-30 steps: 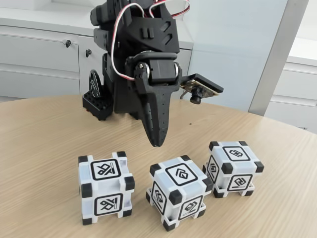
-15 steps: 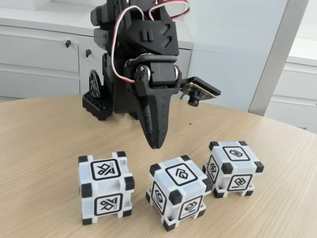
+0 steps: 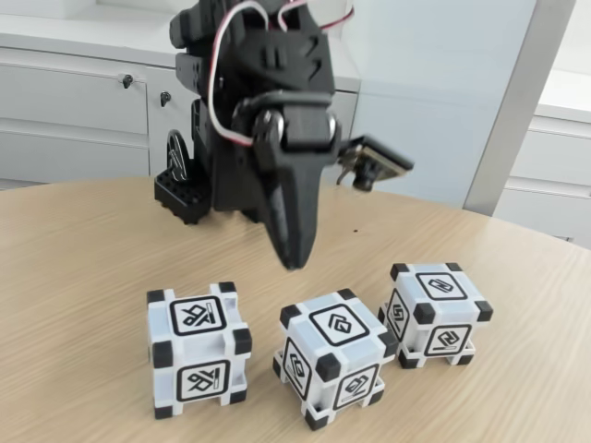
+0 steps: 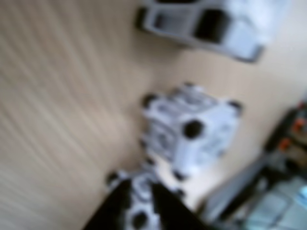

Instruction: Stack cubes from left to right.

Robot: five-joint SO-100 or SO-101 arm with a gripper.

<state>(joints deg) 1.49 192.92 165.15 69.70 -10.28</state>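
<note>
Nothing is stacked yet: all three cubes sit apart in a row on the wooden bench (image 3: 83, 249). In the fixed view, the left cube (image 3: 198, 349), the middle cube (image 3: 333, 355) and the right cube (image 3: 434, 313) each rest on the surface, none touching. The gripper (image 3: 294, 263) hangs above the gap between the left and middle cubes, its jaws slightly open and carrying nothing. Every lift and placement is left to do.
</note>
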